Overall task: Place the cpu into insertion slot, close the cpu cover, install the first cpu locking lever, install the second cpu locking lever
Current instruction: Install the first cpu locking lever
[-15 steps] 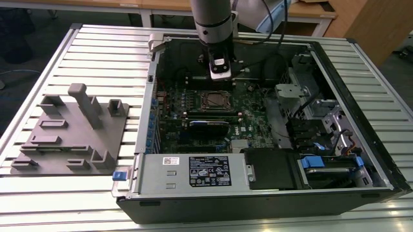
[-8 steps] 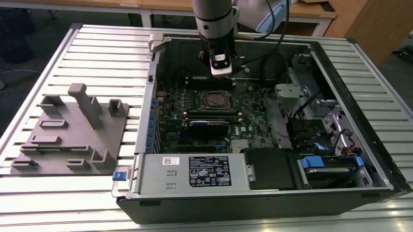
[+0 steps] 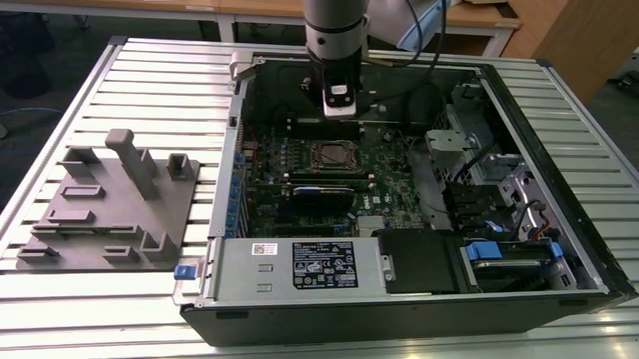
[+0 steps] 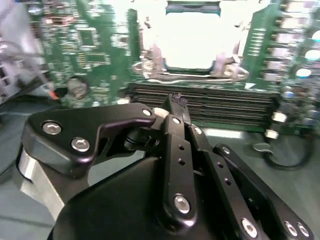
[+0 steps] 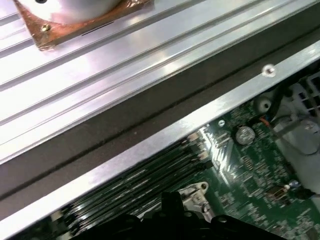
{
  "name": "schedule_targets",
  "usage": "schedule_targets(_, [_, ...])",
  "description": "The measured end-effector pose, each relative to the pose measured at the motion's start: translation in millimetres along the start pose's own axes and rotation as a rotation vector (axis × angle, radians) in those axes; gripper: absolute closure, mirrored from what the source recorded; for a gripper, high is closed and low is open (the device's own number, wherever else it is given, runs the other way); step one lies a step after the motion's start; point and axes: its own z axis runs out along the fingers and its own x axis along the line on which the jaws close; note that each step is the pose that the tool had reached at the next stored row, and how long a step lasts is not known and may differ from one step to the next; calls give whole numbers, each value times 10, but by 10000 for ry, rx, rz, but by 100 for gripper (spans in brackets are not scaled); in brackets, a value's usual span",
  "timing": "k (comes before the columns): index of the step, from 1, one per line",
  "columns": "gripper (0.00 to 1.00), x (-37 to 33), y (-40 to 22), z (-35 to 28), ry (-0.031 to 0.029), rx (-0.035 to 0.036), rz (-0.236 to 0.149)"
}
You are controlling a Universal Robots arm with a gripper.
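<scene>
One gripper (image 4: pixel 176 102) hangs inside the open computer case (image 3: pixel 559 292) above the green board (image 3: pixel 390 168) — its fingers (image 4: pixel 175 150) pressed together, holding nothing. Just beyond its tip sits the square socket (image 3: pixel 331 155) near the board's middle, its silver cover (image 4: pixel 192 40) glaring white.

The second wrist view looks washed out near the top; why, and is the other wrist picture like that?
In the second wrist view, glare bleaches the square silver-rimmed insertion slot white, while the black gripper up close looks sharp; in the first wrist view, the ribbed metal table shines brightly.
</scene>
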Motion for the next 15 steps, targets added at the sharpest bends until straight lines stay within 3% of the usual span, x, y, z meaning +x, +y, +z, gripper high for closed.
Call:
schedule_targets(3, [90, -3, 1, 4, 437, 265, 66])
schedule_targets(4, [90, -2, 0, 3, 489, 297, 76])
schedule_targets(9, [90, -3, 1, 0, 510, 311, 78])
schedule_targets(13, [90, -8, 18, -87, 515, 311, 76])
schedule_targets(15, [90, -11, 22, -98, 517, 319, 66])
